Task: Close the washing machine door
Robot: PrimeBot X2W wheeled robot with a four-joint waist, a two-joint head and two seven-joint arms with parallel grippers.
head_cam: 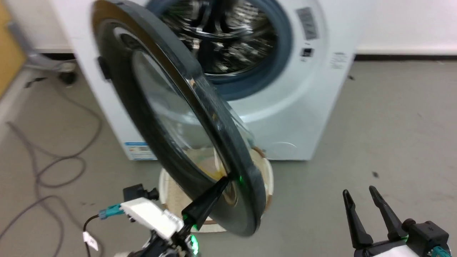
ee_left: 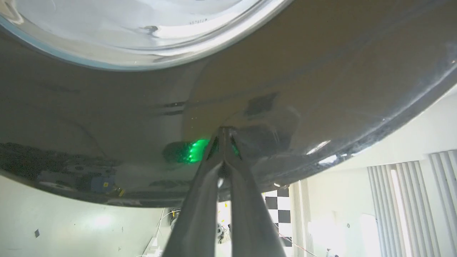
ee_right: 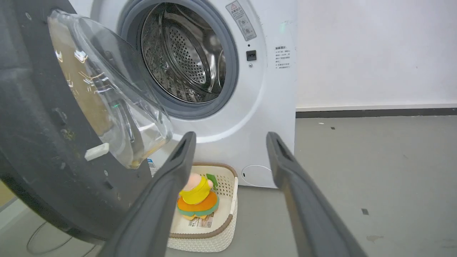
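Note:
The washing machine door (head_cam: 185, 117) stands swung out from the white washing machine (head_cam: 296, 117), its black rim facing me and the steel drum (head_cam: 228, 35) exposed behind it. My left gripper (head_cam: 228, 177) is shut, its tips pressed against the door's outer face near the lower rim; in the left wrist view the closed fingers (ee_left: 224, 132) touch the glossy dark door (ee_left: 321, 89). My right gripper (head_cam: 358, 192) is open at the lower right, apart from the door. In the right wrist view its fingers (ee_right: 230, 137) frame the machine (ee_right: 264, 117), with the door's clear glass bowl (ee_right: 107, 89) at left.
A cream laundry basket (ee_right: 234, 194) holding a yellow and orange plush toy (ee_right: 196, 200) sits on the floor in front of the machine, under the door. Cables (head_cam: 53, 167) lie on the grey floor at left. Open floor lies to the right (head_cam: 392, 125).

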